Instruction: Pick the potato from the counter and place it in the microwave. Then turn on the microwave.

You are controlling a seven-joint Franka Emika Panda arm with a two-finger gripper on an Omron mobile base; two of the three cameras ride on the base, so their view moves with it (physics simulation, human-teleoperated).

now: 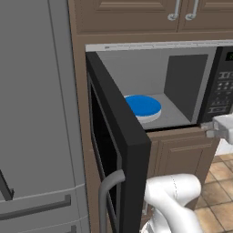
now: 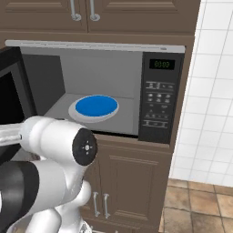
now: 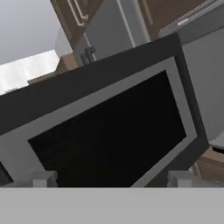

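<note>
The microwave [image 2: 98,91] fills the upper middle of the right base view, its door [image 1: 116,150] swung wide toward the lower left of the left base view. Inside sits a white plate [image 2: 93,108] with a blue centre, left of the button panel [image 2: 160,98] – no potato can be made out. In the hand view the jaws stand wide apart, holding nothing, facing the door's dark glass [image 3: 109,144].

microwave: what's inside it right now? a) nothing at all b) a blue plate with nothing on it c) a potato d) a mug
b: with the door swung open, the microwave cavity holds a blue plate with a white rim, and no potato lies on it.
</note>
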